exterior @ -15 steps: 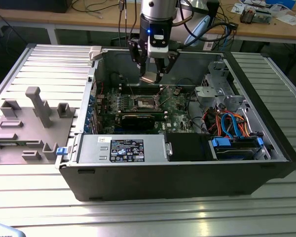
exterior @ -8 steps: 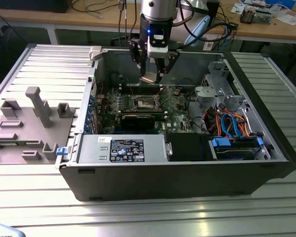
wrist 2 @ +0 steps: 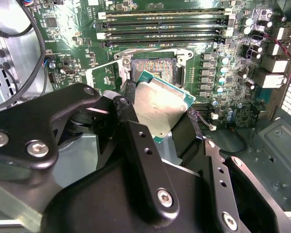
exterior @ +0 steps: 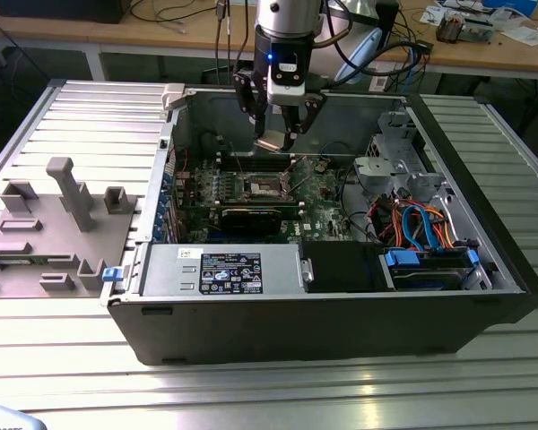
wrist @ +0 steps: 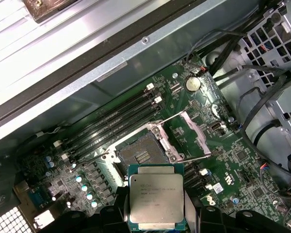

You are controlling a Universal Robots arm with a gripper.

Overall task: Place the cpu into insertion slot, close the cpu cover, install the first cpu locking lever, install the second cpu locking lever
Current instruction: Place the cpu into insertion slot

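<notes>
My gripper (exterior: 274,136) hangs inside the open computer case, shut on the cpu (exterior: 271,141), a flat square chip with a silver-grey top. In both wrist views the black fingers (wrist 2: 130,104) clamp two opposite edges of the cpu (wrist 2: 160,104) (wrist: 156,201). The chip is tilted in the second wrist view and hovers above the board, just beside the insertion slot (wrist: 140,153) (wrist 2: 153,68) (exterior: 262,185). The slot is bare, with its contact field showing. The cpu cover (wrist: 194,133) is swung open to one side of the slot. A thin locking lever (wrist: 170,116) stands raised by it.
Long memory slots (wrist: 111,124) run beside the socket. A black card (exterior: 249,219) lies in front of it. Cables and a drive cage (exterior: 403,166) fill the exterior view's right of the case (exterior: 323,327). A grey fixture (exterior: 67,193) sits on the table at that view's left.
</notes>
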